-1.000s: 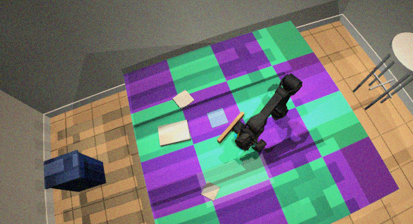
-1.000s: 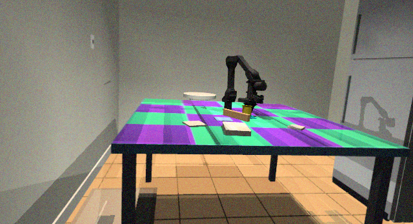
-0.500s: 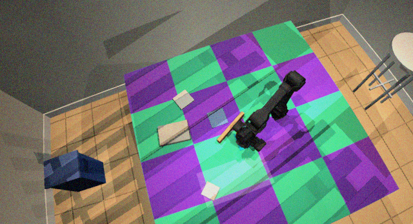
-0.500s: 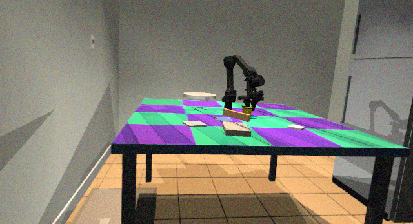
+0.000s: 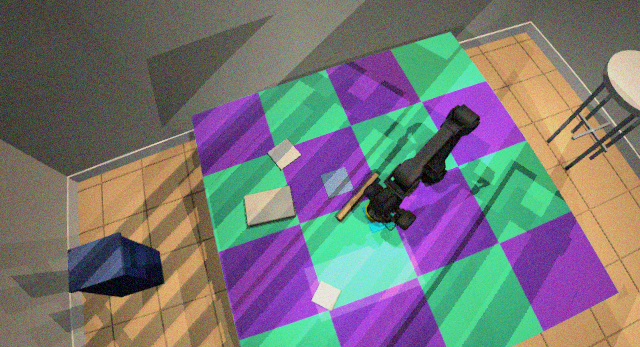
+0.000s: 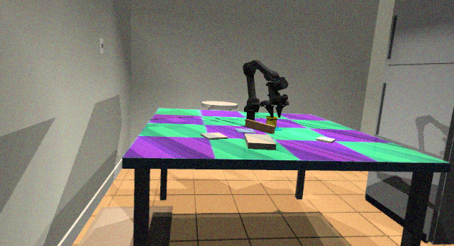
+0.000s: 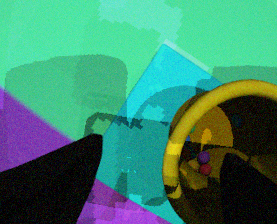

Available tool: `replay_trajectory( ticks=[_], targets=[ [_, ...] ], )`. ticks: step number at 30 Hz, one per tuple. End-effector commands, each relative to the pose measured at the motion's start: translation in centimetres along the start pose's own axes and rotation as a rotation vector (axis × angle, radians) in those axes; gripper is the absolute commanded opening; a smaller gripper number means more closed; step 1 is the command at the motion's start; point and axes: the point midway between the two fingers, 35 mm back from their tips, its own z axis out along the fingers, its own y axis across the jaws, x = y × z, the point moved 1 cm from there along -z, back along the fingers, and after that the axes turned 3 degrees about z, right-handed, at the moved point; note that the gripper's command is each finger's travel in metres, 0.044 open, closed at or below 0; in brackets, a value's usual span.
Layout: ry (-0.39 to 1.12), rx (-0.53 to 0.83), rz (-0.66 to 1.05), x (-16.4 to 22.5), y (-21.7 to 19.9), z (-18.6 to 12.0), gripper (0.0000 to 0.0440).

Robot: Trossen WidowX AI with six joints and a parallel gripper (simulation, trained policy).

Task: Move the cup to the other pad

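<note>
The yellow cup stands upright at the cyan pad. Its rim is in the right part of the wrist view, with a purple and a red marble visible inside. The cup overlaps the pad there, but how fully its base rests on it is hidden. My gripper is open, with its fingertips just above the cup's rim. One finger is outside the cup on the left, the other over its mouth; neither grips it. The other pad is pale blue and bare.
A low wooden bar stands between the cup and the pale blue pad. A thick beige block and two thin pale tiles, one and another, lie on the checkered table.
</note>
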Motion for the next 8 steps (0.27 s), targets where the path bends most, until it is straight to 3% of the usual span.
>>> replay_trajectory(
  ticks=[1,8],
  targets=[
    [-0.03,-0.008,0.013,-0.1,0.0,-1.0,0.0271],
    [-0.095,-0.006,0.022,-0.7,-0.2,-3.0,0.0332]
  ],
)
